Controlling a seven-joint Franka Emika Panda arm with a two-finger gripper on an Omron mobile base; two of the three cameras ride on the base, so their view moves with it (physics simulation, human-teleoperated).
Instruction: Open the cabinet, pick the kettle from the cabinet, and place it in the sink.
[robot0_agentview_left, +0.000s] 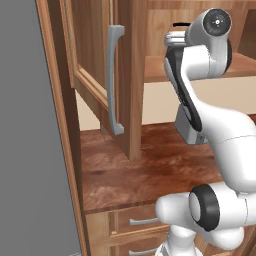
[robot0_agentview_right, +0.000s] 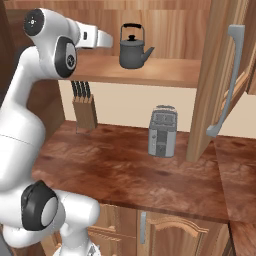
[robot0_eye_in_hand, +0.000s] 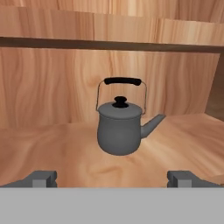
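Observation:
The cabinet stands open, its left door and right door both swung out toward me. On the wooden shelf stands the kettle, small and dark grey, upright, with a black arched handle and its spout pointing right. My gripper hovers at shelf height just left of the kettle and apart from it. In the hand view the kettle sits straight ahead, beyond the fingertips. My gripper is open wide and holds nothing. The sink is out of view.
A silver toaster and a knife block stand on the reddish-brown countertop under the shelf. The open doors' long grey handles jut out on both sides. A grey panel rises at far left.

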